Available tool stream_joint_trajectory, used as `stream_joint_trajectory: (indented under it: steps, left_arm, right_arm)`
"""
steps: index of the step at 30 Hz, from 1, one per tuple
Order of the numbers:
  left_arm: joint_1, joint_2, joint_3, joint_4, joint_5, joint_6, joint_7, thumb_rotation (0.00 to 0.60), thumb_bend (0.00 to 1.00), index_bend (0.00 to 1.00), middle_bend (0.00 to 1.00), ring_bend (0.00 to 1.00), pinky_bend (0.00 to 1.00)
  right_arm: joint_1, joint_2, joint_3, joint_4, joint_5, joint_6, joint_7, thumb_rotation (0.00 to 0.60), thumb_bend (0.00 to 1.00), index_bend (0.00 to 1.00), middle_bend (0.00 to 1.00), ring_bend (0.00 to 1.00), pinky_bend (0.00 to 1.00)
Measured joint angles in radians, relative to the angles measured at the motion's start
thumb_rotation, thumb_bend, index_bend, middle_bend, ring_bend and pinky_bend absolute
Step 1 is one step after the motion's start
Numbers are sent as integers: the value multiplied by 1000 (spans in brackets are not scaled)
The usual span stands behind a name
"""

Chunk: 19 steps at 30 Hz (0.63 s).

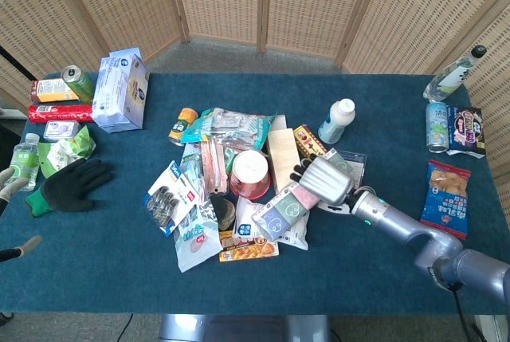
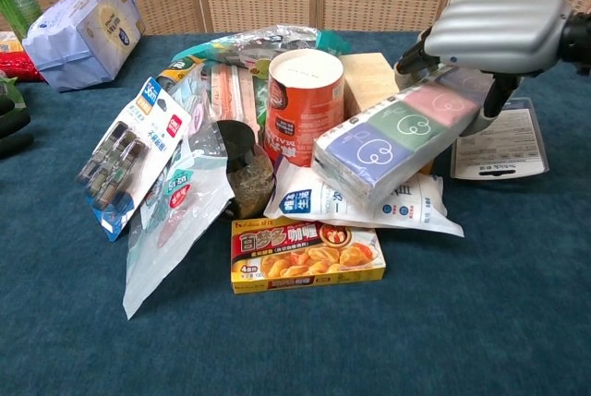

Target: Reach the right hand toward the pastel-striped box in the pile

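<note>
The pastel-striped box (image 1: 279, 210) (image 2: 390, 136), with purple, green and pink panels, lies tilted on top of the pile beside a red cup (image 1: 249, 171) (image 2: 303, 101). My right hand (image 1: 323, 180) (image 2: 496, 27) sits over the box's far end and grips it, fingers curled down one side and the thumb against the other. The hand covers that end of the box. My left hand (image 1: 9, 187) shows only at the far left edge of the head view, fingers apart, holding nothing.
Under the box lie a white bag (image 2: 369, 208) and a yellow curry box (image 2: 305, 254). A white bottle (image 1: 336, 119) and a flat blister pack (image 2: 499, 142) lie just behind the right hand. Cans and snacks (image 1: 449, 128) line the right edge; a black glove (image 1: 73, 183) lies left.
</note>
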Motion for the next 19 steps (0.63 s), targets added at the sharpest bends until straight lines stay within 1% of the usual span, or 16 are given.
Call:
stream_joint_trajectory:
  steps: [5, 8, 11, 15, 19]
  left_arm:
    - [-2, 0, 2, -3, 8, -3, -5, 600, 0, 168, 0, 0, 0]
    - [-3, 0, 5, -5, 16, -5, -9, 600, 0, 167, 0, 0, 0]
    - [-3, 1, 8, -7, 22, -5, -15, 600, 0, 167, 0, 0, 0]
    - [-1, 4, 10, -9, 26, -1, -22, 600, 0, 167, 0, 0, 0]
    - [3, 7, 13, -11, 34, 4, -26, 600, 0, 167, 0, 0, 0]
  right_arm:
    - [-13, 87, 0, -64, -1, 33, -21, 600, 0, 639, 753, 472, 536]
    - [-19, 162, 10, -126, 5, 49, -44, 600, 1, 641, 754, 474, 536]
    - [-22, 242, 27, -201, 19, 59, -67, 600, 1, 641, 755, 474, 536]
    - [-21, 349, 64, -307, 50, 63, -92, 600, 1, 641, 754, 473, 536]
    - [-19, 416, 104, -393, 95, 60, -97, 600, 1, 641, 754, 473, 536]
